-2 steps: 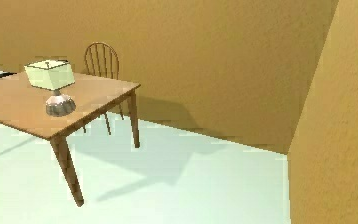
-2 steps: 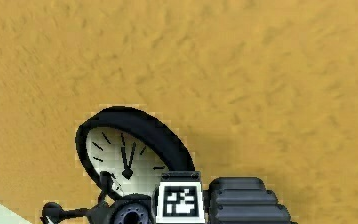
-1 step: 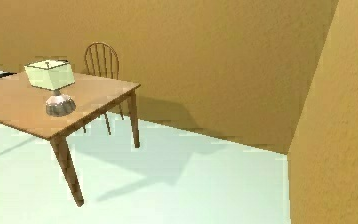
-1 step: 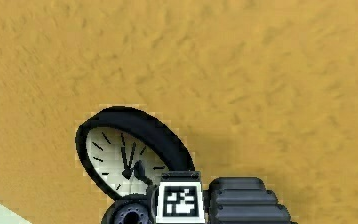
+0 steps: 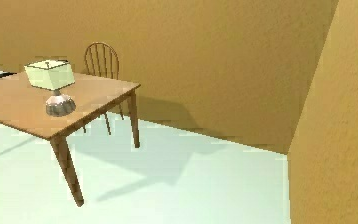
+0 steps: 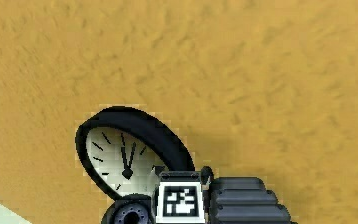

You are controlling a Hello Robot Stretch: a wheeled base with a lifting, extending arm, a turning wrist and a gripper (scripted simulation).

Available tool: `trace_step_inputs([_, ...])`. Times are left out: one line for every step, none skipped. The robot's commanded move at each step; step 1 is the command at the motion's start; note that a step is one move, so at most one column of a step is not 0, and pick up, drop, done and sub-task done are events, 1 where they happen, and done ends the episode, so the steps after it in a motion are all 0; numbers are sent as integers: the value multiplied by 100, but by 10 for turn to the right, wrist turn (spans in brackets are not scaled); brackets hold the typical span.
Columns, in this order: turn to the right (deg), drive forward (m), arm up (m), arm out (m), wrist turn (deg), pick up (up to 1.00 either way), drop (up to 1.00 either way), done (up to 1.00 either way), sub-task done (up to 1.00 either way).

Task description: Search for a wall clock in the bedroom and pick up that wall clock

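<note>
Arm's gripper (image 6: 134, 212) up at round black-rimmed wall clock w/ cream face (image 6: 127, 155), against ochre textured wall (image 6: 267, 70).
In arm side view the clock sat just up-picture & slightly left of the gripper's dark body, partly behind white marker square (image 6: 179, 200); round, so no long axis, face toward camera. Couldn't tell if touching, nor whether gripper held anything. Fwd view: brown wooden table (image 5: 102, 98) w/ cream-shaded lamp (image 5: 49, 75), wooden spindle-back chair (image 5: 102, 58).
</note>
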Motion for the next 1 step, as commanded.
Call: trace_step_inputs([0,0,0,0,0,100,0,0,0])
